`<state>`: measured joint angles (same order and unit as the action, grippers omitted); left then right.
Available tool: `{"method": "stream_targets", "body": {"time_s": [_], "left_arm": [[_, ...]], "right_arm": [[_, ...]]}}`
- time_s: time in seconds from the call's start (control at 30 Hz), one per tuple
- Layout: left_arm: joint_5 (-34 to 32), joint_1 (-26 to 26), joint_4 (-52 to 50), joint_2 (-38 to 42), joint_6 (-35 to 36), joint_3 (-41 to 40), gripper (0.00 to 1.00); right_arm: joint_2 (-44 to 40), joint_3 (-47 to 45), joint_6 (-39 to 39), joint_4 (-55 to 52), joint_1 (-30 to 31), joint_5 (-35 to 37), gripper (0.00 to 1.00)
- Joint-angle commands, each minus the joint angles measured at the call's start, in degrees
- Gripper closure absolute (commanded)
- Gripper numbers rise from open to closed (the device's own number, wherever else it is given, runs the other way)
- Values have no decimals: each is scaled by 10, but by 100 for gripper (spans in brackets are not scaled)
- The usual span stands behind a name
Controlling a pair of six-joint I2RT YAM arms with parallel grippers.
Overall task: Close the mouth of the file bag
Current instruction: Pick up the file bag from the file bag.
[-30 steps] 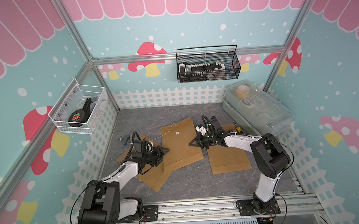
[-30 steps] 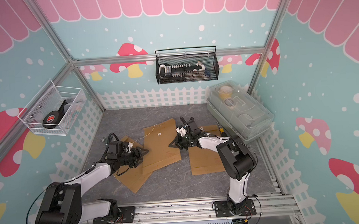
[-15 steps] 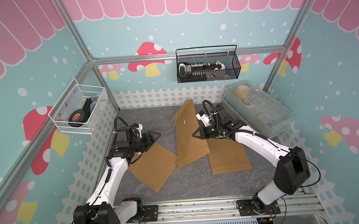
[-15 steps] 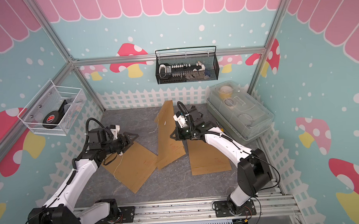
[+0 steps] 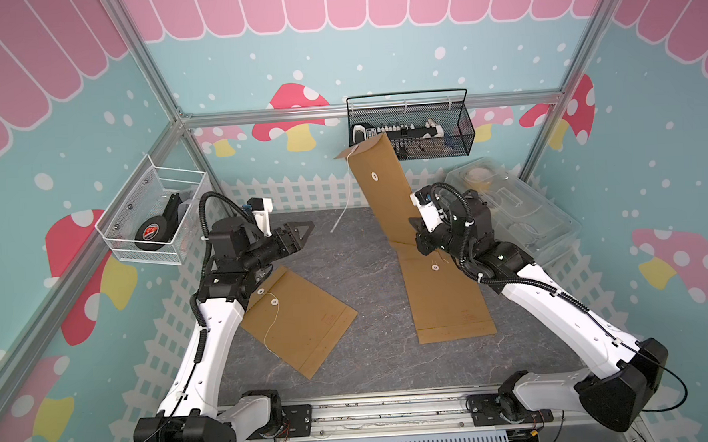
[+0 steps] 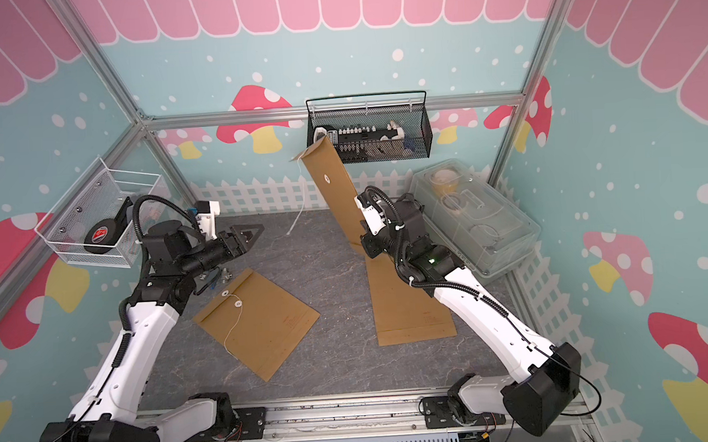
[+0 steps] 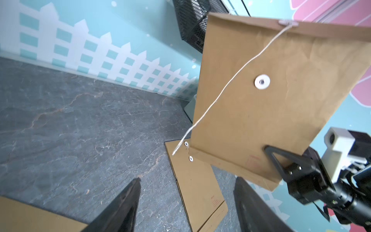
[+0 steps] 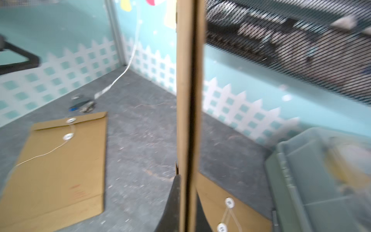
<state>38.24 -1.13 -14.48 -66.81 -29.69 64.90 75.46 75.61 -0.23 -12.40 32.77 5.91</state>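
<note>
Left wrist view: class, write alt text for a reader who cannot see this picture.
A brown kraft file bag stands upright, clamped near its lower edge by the right gripper, its white string hanging loose from its top edge. A second file bag lies flat on the dark table, and the left gripper is open and empty.

The file bag (image 5: 382,193) was matt brown paper, faintly creased, its string (image 7: 216,101) white thread. The tabletop (image 5: 345,247) looked like dull veined grey stone. At one o'clock sat a clear glossy plastic box (image 5: 522,217); at twelve, a black metal-mesh basket (image 5: 456,142).
</note>
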Motion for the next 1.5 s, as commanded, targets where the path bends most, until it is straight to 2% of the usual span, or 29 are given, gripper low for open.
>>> {"method": "stream_targets", "body": {"time_s": [0.0, 0.1, 0.2, 0.27, 0.43, 0.6, 0.73, 0.8, 0.9, 1.07, 1.33, 1.47], "left_arm": [[-21, -22, 35, -9, 46, 17, 27], [-32, -26, 61, -9, 55, 12, 27], [-43, -27, 90, -9, 77, 2, 27], [-48, -26, 109, -11, 96, -1, 27], [-50, -27, 137, -26, 133, 19, 26], [-16, -5, 145, -46, 144, 72, 22], [43, 39, 170, -73, 112, 117, 22], [65, 41, 184, -87, 121, 134, 22], [115, 39, 236, -119, 92, 160, 21], [196, 22, 293, -182, 43, 216, 18], [260, -26, 331, -250, -4, 288, 17], [285, -44, 395, -266, -54, 303, 18]], "right_arm": [[17, 6, -103, 87, 16, 167, 100], [-1, -7, -131, 107, 17, 129, 100], [-5, 6, -160, 75, 17, 82, 100], [-20, 0, -153, 78, 11, 42, 100], [-54, -29, -43, 129, -35, -152, 100], [-60, -50, 35, 192, -60, -280, 100], [-68, -71, 62, 241, -72, -324, 100], [-68, -83, 84, 273, -79, -352, 100], [-62, -91, 117, 313, -91, -401, 100], [-44, -88, 178, 368, -106, -463, 100], [-18, -85, 244, 427, -125, -523, 100], [-4, -90, 263, 444, -132, -539, 100]]}}
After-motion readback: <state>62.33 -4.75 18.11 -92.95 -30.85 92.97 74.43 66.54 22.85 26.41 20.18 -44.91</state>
